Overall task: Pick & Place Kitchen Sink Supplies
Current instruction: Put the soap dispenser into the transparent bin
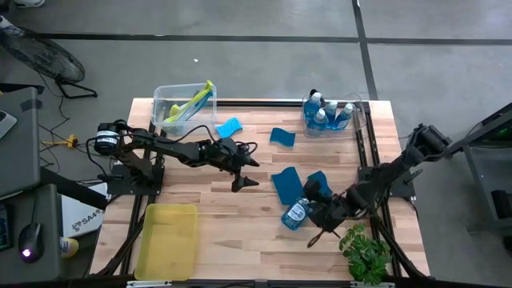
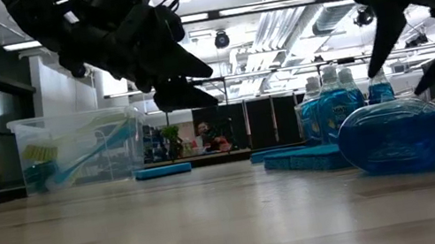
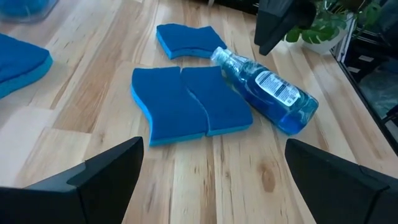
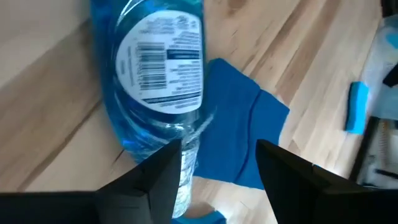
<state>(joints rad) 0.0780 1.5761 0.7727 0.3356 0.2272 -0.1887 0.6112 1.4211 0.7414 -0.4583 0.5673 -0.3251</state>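
Observation:
A clear bottle of blue dish soap (image 1: 295, 214) lies on its side on the wooden table, right of the middle. My right gripper (image 4: 217, 149) hovers open just above it (image 2: 419, 41), with one finger on each side of the bottle's neck end (image 4: 189, 165). The low view shows a gap between the fingers and the bottle (image 2: 398, 137). Flat blue sponges (image 1: 286, 186) (image 1: 317, 180) lie beside the bottle. My left gripper (image 1: 252, 172) hangs open above the table's middle, holding nothing, and faces the sponges (image 3: 189, 102) and the bottle (image 3: 267, 87).
A clear bin (image 1: 184, 104) at the far left holds yellow-green dish brushes. A clear bin (image 1: 328, 114) at the far right holds several soap bottles. Two more sponges (image 1: 228, 126) (image 1: 282, 136) lie between them. A yellow tray (image 1: 166, 240) sits near left and a plant (image 1: 364, 252) near right.

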